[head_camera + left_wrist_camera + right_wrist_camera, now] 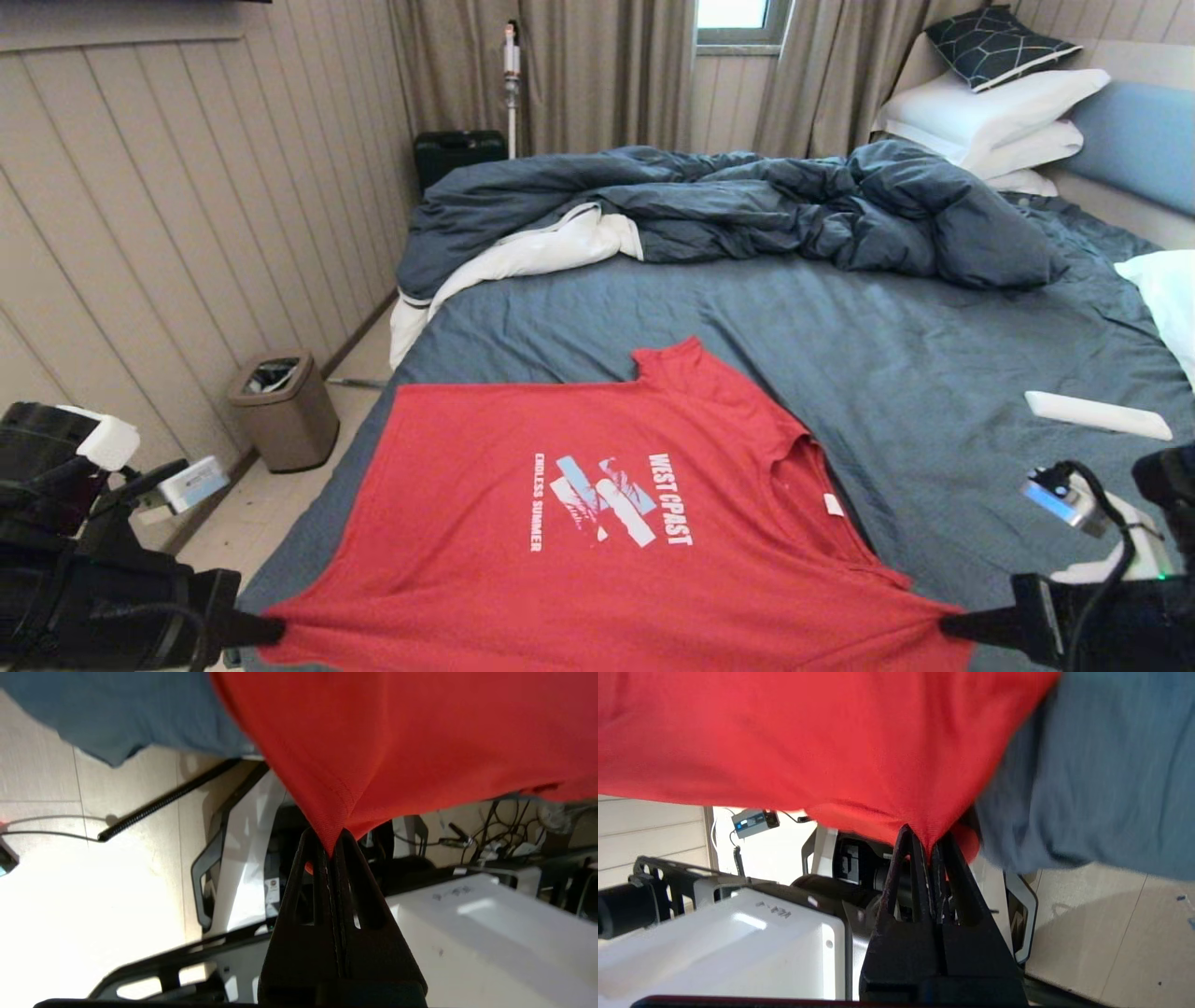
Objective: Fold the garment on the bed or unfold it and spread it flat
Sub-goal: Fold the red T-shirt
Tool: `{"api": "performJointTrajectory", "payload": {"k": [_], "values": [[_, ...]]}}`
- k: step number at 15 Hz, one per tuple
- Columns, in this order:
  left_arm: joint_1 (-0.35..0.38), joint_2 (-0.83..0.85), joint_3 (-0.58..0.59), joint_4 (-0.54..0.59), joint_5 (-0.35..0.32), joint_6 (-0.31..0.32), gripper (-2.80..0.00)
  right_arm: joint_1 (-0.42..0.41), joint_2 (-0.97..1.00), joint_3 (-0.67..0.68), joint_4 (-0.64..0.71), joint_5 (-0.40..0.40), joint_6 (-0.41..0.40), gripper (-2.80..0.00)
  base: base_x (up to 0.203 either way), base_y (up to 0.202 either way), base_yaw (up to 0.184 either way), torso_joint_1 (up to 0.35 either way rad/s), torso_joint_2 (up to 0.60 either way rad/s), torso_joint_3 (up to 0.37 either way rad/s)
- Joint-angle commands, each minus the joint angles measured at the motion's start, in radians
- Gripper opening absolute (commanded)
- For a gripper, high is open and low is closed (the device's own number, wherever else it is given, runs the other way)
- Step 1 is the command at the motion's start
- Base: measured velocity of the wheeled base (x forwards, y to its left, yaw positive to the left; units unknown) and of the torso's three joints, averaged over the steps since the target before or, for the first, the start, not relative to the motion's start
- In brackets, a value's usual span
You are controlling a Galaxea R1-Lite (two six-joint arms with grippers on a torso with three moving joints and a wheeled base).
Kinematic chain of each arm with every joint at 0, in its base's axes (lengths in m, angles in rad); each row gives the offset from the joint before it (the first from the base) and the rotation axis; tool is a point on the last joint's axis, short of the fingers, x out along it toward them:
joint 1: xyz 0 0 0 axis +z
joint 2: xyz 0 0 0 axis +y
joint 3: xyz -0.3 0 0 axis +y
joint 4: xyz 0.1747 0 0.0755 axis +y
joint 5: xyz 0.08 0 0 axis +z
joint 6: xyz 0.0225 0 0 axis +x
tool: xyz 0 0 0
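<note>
T-shirt [597,523] cloth was what both our pincers held. Our left gripper [266,630] was pressed together on one near corner of the red shirt, fingers [322,858] flat against each other with a pinch of hem between them; our right gripper [952,623] was pinching the other near corner in the same way, its fingers [920,858] meeting on a small peak of fabric. Between the two grips the near edge ran taut, and in the wrist views it appeared to hang off the edge of the bed [934,373], with floor below.

Beyond our grippers the shirt lay print up on the blue sheet, chest lettering [607,499] sideways to us, the collar [812,485] nearer our right gripper and one sleeve [681,369] pointing away from both. It looked mostly flat, with a few soft creases near the neck. Farther off lay a rumpled duvet [747,210], the pillows [990,117] and a white remote [1097,415] off to the right gripper's far side; a bin [285,411] stood on the floor beyond the left one.

We judged the step to be spreading or starting a fold from the near edge. To do it well, we needed to keep both hands level and equally far apart, hold even tension so no slack bunched in the middle, and move them together, since each pinch held very little cloth and a jerk could pull a corner free.
</note>
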Motion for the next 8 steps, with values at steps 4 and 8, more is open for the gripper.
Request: {"api": "performJointTrajectory", "payload": {"k": [4,8], "values": [[0.059,0.221,-0.147,0.002,-0.01,0.0,-2.8,0.006,0.25,-0.144,-0.003,0.004,-0.004,-2.8,0.0,0.0,0.0,0.0,0.0,0.0],[0.081,0.364,-0.266,0.0,-0.017,-0.003,-2.8,0.023,0.388,-0.276,-0.003,0.0,-0.005,-2.8,0.0,0.0,0.0,0.0,0.0,0.0]]}}
